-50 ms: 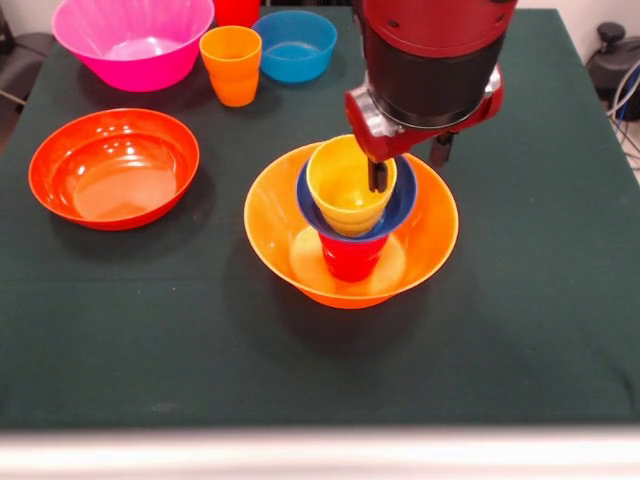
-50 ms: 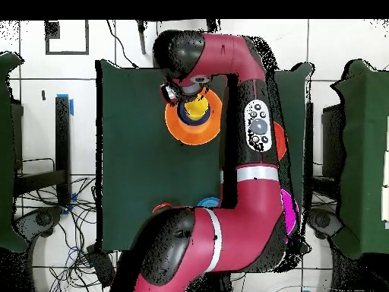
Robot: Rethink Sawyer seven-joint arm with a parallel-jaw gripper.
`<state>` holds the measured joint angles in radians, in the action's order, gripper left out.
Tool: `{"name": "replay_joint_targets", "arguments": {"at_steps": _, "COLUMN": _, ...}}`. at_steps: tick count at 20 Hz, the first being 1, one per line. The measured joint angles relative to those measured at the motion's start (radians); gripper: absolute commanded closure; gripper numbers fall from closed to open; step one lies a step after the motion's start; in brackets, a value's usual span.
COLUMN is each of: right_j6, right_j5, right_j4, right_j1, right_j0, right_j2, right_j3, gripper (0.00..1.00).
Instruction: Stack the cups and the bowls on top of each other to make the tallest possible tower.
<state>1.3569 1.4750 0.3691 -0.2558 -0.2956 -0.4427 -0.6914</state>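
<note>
Tool (image 1: 378,178) finger dips inside yellow cup (image 1: 345,195); aperture unclear.

Even, bright light is seen from above; soft shadows are cast under the bowls (image 1: 113,168); glare is seen on their glossy insides.

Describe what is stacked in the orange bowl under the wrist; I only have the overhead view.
Observer: In the yellow-orange bowl stands a red cup. It bears a small dark blue bowl with a yellow cup on top.
Operator: Give me the gripper's place.
Observer: The gripper is down at the yellow cup's rim, on the left in the overhead view.
Operator: List what's loose.
Observer: Among others, an orange cup, a pink bowl, a light blue bowl and an orange-red bowl, all unstacked.
</note>
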Motion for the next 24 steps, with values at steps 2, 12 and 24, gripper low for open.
{"name": "replay_joint_targets", "arguments": {"at_steps": 2, "right_j6": 0.000, "right_j5": 0.000, "right_j4": 0.000, "right_j1": 0.001, "right_j0": 0.004, "right_j2": 0.000, "right_j3": 0.000, "gripper": 0.00}}
{"name": "replay_joint_targets", "arguments": {"at_steps": 12, "right_j6": 0.000, "right_j5": 0.000, "right_j4": 0.005, "right_j1": 0.016, "right_j0": 0.007, "right_j2": 0.005, "right_j3": 0.002, "gripper": 0.00}}
{"name": "replay_joint_targets", "arguments": {"at_steps": 24, "right_j6": 0.000, "right_j5": 0.000, "right_j4": 0.016, "right_j1": 0.029, "right_j0": 0.008, "right_j2": 0.032, "right_j3": 0.004, "gripper": 0.00}}
